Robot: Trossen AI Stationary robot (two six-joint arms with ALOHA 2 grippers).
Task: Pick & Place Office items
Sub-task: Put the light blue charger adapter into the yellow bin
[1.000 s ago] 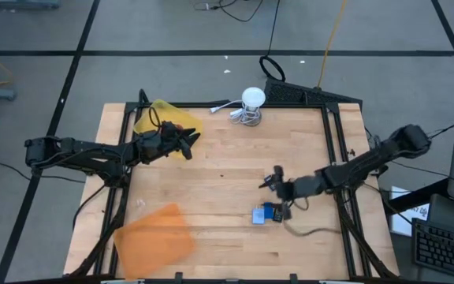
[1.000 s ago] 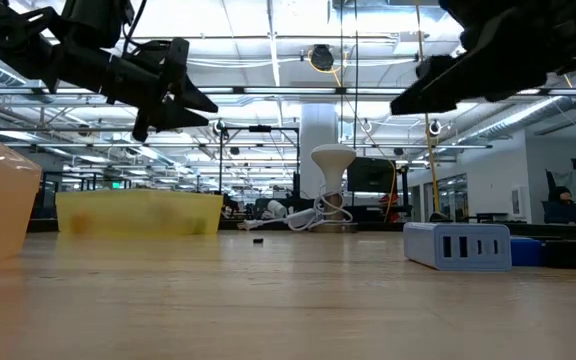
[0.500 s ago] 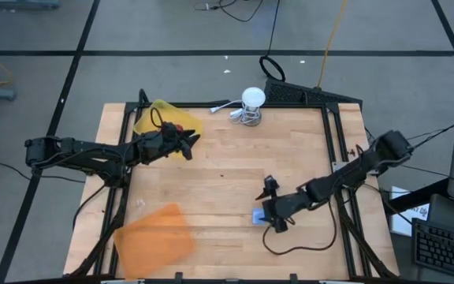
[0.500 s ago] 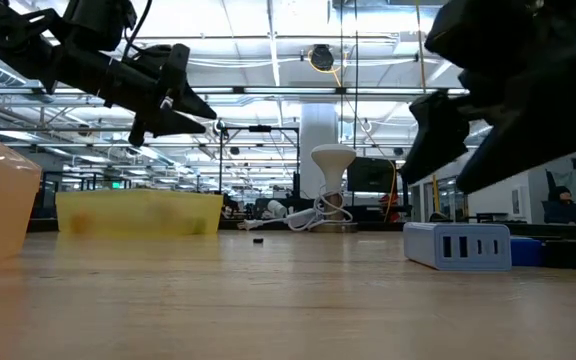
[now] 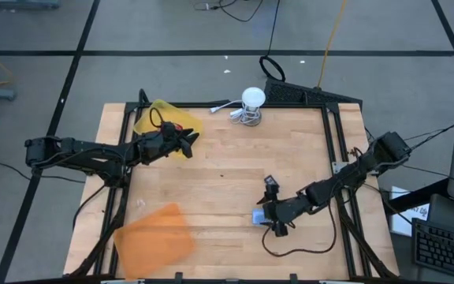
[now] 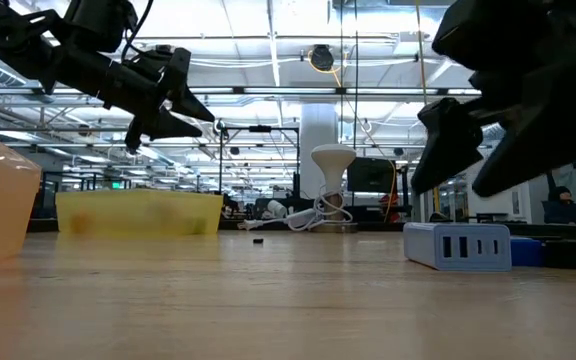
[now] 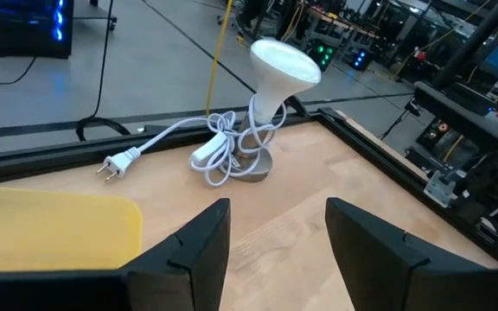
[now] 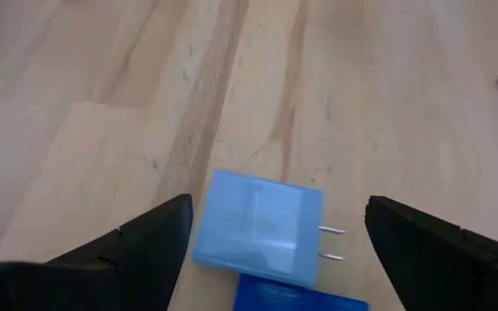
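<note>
A light blue plug-in block (image 8: 262, 226) lies flat on the wood near the table's right front, its two prongs sticking out. A darker blue block (image 8: 301, 295) lies against it. My right gripper (image 8: 277, 207) hangs open above them, one finger on either side of the light blue block (image 6: 458, 247) and clear of it (image 5: 258, 217). My left gripper (image 7: 275, 216) is open, with nothing between its fingers. It hovers at the inner edge of the yellow tray (image 5: 160, 118), where a red bit (image 5: 177, 126) shows. A tiny black piece (image 5: 221, 175) lies alone mid-table.
An orange tray (image 5: 154, 233) sits at the near left corner. A white round lamp with a coiled cable (image 5: 251, 102) stands at the far edge. A dark cable (image 5: 298, 248) loops on the table below my right arm. Bare wood lies between the two arms.
My right gripper has swung toward the table's near edge and come down, tipping more steeply. It now stands over the light blue block. The block has not moved.
</note>
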